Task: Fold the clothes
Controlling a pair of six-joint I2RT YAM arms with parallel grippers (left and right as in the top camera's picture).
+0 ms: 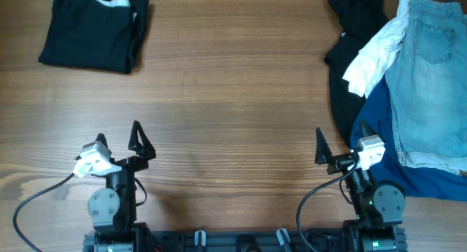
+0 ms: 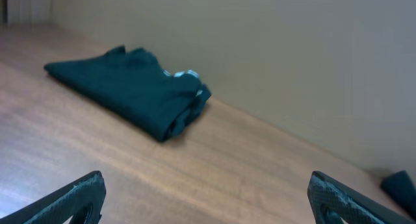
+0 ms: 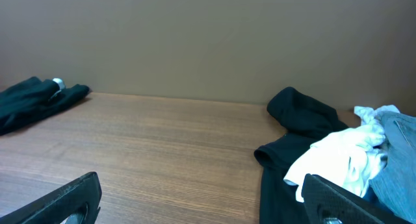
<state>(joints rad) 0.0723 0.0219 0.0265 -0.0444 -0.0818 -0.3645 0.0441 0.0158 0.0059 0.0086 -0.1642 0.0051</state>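
**Figure.** Overhead and wrist views of a wooden worktop (image 1: 233, 91).

- **Left pincer:** The left pincer (image 1: 118, 137) sits near the front edge on the left. Its two fingers are spread wide apart and grip nothing.
- **Right pincer:** The right pincer (image 1: 340, 136) sits near the front edge on the right, likewise spread wide and empty.
- **Folded garment:** A folded black garment (image 1: 93, 29), with a small patch of white at its upper edge, lies at the far left corner. It is well apart from the left pincer, beyond it. In the left wrist view it appears ahead, left of centre between the fingers.
- **Unfolded heap:** At the far right lies an unfolded heap.
  - A crumpled black garment (image 1: 349, 40) is nearest the middle of the worktop.
  - A white garment (image 1: 376, 56) is draped over it.
  - A light-denim garment (image 1: 430, 84) is spread on top toward the right edge.
  - A bright-blue garment (image 1: 388, 164) lies underneath, reaching toward the front.
- **Heap and right pincer:** The near edge of the bright-blue cloth lies just beside the right pincer; whether they touch cannot be told. In the right wrist view the black and white cloth sit ahead and to the right, above the right-hand finger.
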